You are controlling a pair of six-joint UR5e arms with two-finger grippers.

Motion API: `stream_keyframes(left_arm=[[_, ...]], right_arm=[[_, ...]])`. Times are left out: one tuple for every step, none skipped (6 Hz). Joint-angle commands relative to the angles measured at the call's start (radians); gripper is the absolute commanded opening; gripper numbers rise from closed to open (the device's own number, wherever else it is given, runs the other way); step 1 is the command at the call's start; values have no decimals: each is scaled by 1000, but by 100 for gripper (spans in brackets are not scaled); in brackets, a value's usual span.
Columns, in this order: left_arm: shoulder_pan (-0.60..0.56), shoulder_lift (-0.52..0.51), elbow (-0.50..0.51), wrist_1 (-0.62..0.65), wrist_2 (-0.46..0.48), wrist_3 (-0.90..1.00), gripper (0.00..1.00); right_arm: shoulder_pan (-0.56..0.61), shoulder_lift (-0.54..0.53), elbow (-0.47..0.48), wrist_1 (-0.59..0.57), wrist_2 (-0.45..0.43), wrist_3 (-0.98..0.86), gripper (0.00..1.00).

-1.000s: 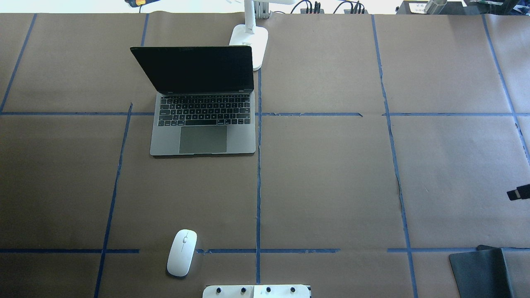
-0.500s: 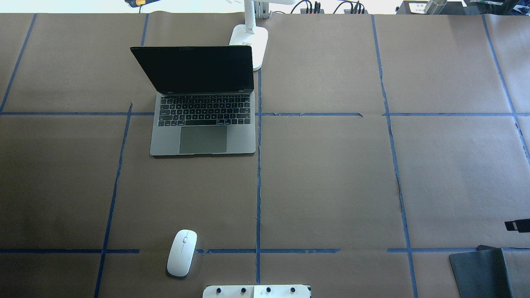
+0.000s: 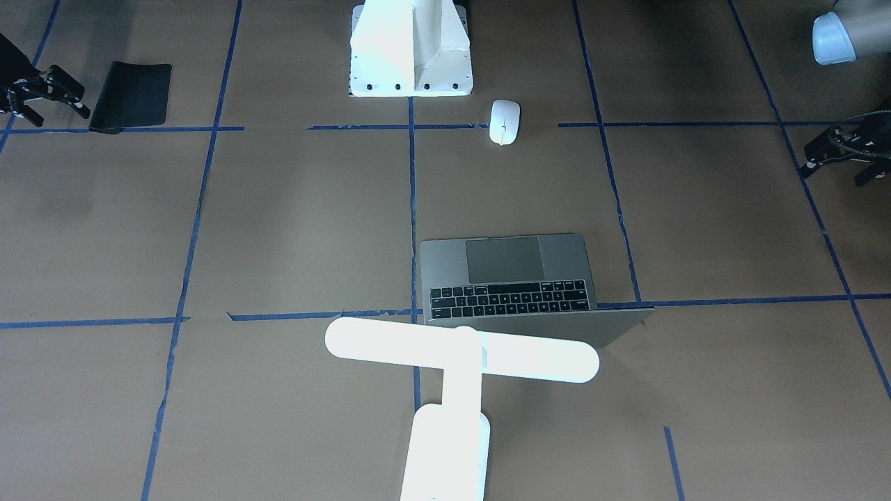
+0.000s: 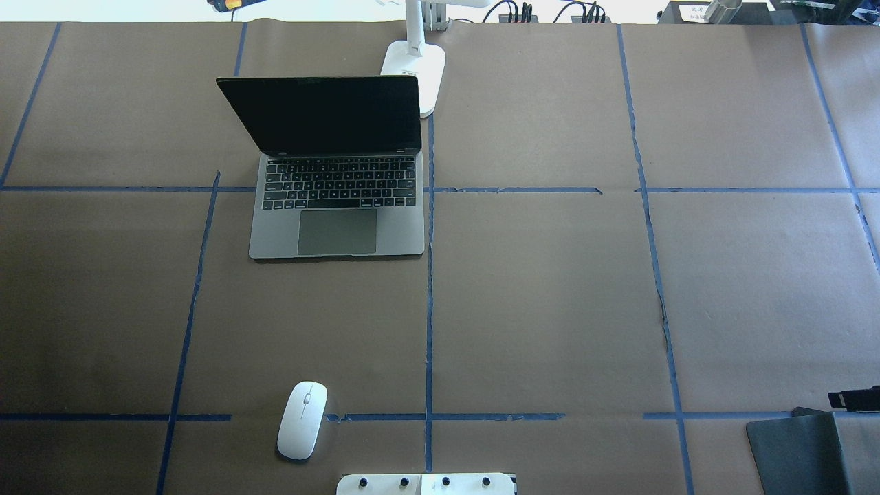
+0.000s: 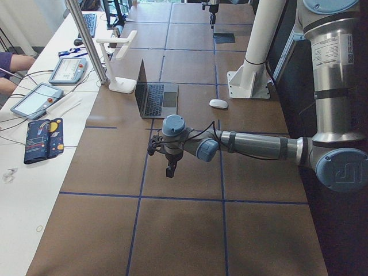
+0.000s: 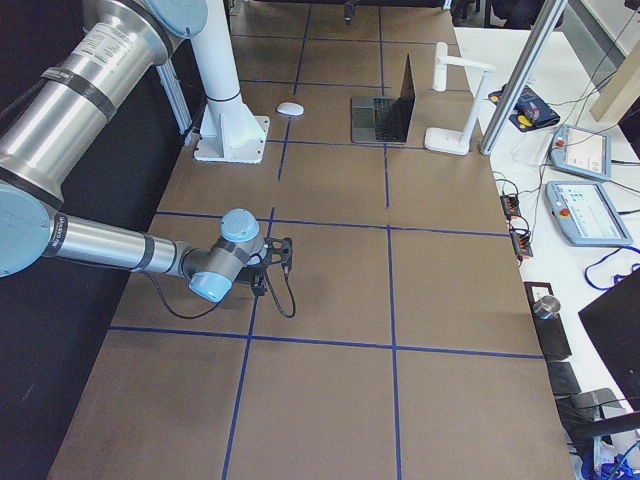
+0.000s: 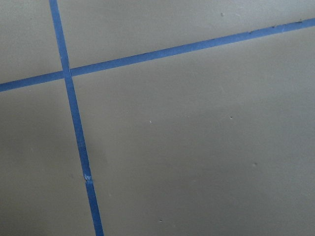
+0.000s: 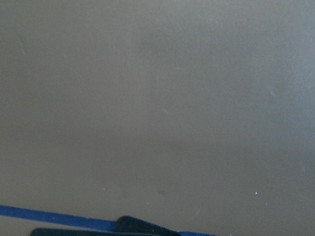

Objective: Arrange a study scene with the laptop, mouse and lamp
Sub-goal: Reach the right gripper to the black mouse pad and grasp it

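- So far, judging by how things lie, two of four pieces look placed and the black mat and the mouse point(image 4: 302, 419) are what remain: the mouse lies flat by the robot's edge of the bench, just left of the white mount point(image 4: 426, 483) and well apart from the laptop point(image 4: 337, 206).
- At the right end of that same edge, the right gripper point(image 3: 56, 111) hangs just beside a flat black mat point(image 4: 797, 450), fingers spread and empty.
- Off towards the left end, the left gripper point(image 3: 833, 172) hovers over bare paper, fingers likewise apart and holding nothing.
- Further out, the laptop stands open past mid-bench, left of the centre line, keyboard facing the robot.
- Farthest, the lamp point(image 4: 416, 65) stands upright at the far edge, base just behind the laptop's right rear corner, bar head over the lid.
- Neither gripper is near the mouse, so fetching it to the laptop has not begun.
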Motion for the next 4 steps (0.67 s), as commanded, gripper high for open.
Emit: stream_keyframes(left_arm=[[0,1,-6,-1,-2,-1,100],[0,1,-8,-1,-2,-1,100],[0,1,-8,-1,-2,0,100],[0,1,-2,-1,-44,3,100]], right_arm=[[-119,-37,-2,13,-48,43,99],[-153,-37,-2,13,-62,45,98],[-190,-37,-2,11,-80,46,95],[-227,-34,-2,11,-90,66,94]])
